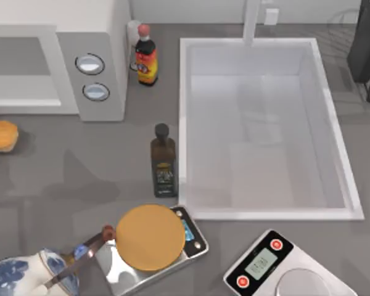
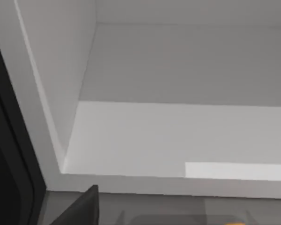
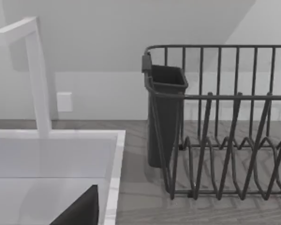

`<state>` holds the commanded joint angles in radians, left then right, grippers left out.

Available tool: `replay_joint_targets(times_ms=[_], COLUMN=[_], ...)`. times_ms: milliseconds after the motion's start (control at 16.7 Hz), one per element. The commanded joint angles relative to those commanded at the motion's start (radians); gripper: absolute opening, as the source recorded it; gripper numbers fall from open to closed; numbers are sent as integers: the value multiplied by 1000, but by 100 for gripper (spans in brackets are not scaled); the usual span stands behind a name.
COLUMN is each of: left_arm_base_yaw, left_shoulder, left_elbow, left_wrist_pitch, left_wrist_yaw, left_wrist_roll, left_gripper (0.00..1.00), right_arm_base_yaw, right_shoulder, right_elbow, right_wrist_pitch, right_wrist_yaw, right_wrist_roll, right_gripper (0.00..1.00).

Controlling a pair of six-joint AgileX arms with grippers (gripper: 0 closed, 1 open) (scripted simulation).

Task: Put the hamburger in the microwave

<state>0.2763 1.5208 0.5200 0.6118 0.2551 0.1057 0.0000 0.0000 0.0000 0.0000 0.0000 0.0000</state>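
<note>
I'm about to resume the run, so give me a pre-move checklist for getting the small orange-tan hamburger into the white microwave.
1. Small rounded orange-tan hamburger located, at the table's left edge before the microwave: ok.
2. Large white boxy microwave open, its pale cavity visible: ok.
3. Cavity floor free: ok.
4. Left gripper shut on hamburger: no.
5. Flat orange-tan disc on the steel scale, not mistaken for the target: ok.

Grey countertop (image 1: 61, 179) carried microwave (image 1: 55, 61) at back left, hamburger (image 1: 1, 135) at left edge before it, two dark bottles (image 1: 163, 161), teapot (image 1: 24, 277), two scales (image 1: 277, 268), sink (image 1: 265, 123), dish rack (image 3: 225, 126).
</note>
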Motion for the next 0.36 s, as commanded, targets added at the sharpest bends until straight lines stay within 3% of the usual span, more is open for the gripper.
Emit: replay_joint_targets(times_ms=[360], left_arm_base_yaw=[1], left_shoulder=[-104], left_elbow=[33], left_wrist_pitch=[-144], left_wrist_yaw=[-2], left_wrist_roll=[1], left_gripper=[100], right_arm_base_yaw=[0], right_shoulder=[0], right_elbow=[0], right_wrist_pitch=[0], right_wrist_yaw=[0], right_wrist_roll=[0], right_gripper=[100])
